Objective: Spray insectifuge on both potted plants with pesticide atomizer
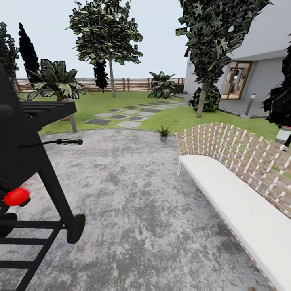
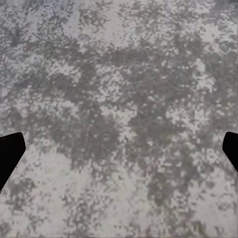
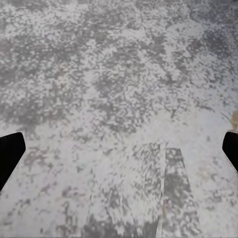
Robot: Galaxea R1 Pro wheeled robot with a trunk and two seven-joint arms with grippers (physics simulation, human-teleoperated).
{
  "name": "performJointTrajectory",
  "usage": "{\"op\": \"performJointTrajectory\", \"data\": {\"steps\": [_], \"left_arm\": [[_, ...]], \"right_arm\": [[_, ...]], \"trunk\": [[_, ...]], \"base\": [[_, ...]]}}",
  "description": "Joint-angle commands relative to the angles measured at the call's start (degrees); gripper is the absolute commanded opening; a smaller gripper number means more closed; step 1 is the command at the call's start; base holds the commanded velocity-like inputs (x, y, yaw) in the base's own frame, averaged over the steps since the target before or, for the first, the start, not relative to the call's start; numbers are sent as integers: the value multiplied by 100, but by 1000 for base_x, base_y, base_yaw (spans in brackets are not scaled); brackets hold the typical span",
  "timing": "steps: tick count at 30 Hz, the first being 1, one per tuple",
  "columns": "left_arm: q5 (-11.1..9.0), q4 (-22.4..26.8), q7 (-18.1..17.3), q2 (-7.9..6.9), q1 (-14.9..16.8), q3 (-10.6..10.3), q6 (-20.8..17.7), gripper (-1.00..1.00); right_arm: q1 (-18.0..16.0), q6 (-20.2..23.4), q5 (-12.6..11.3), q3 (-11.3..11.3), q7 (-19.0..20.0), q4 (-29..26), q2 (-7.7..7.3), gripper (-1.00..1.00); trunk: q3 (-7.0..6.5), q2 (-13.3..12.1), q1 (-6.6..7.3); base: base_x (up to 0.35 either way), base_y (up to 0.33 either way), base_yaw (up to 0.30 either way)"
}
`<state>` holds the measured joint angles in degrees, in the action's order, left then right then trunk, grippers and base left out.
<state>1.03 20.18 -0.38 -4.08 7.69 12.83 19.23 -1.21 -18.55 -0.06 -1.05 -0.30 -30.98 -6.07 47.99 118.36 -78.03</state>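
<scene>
Grey speckled patio lies under me; I judge I'm searching, atomizer not found. One potted plant sits at the patio's far edge. My left claw and right claw gape wide, empty. Next: drive on, scanning the lawn.

The left gripper hangs over mottled grey paving. Its two dark fingertips sit at opposite frame edges, spread wide apart with nothing between.

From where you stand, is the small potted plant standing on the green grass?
No. In the head view the potted plant stands on the grey patio, at its far edge, just before the lawn begins.
</scene>
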Motion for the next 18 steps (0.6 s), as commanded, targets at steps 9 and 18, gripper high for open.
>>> {"op": "performJointTrajectory", "data": {"steps": [9,18], "left_arm": [[11,-13,-6,11,4,18,20,100],[11,-11,-6,4,10,18,20,100]], "right_arm": [[-2,-18,2,-1,-2,4,0,100],[-2,-18,0,8,4,4,0,100]], "trunk": [[5,2,-3],[5,2,-3]], "base": [[340,-35,23],[340,-70,1]]}}
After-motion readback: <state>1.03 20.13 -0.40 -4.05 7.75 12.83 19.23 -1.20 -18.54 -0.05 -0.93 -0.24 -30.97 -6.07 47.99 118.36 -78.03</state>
